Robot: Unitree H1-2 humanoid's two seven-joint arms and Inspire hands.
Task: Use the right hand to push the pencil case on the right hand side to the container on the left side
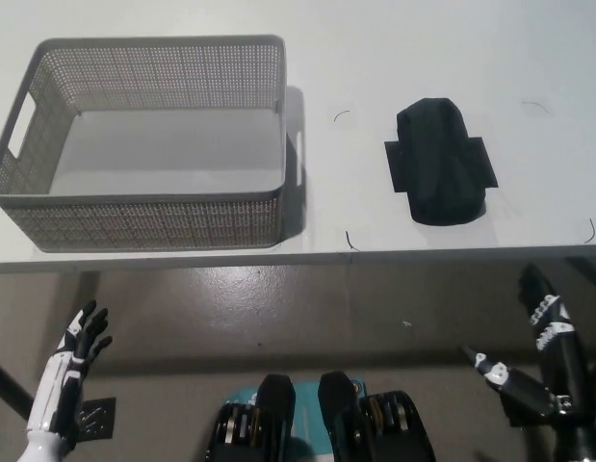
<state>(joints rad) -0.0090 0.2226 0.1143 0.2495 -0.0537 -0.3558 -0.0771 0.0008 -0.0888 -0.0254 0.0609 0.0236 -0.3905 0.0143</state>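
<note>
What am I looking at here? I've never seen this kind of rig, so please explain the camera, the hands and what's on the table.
The single picture comes from a camera on a humanoid robot's head, looking steeply down. On the white table stand a grey mesh basket, with nothing visible inside, and to its right, apart from it, a black pencil case. Below the table edge, over the floor, are the robot's own hands: the white left hand at lower left and the black right hand at lower right. Both are open and hold nothing; neither touches the table.
</note>
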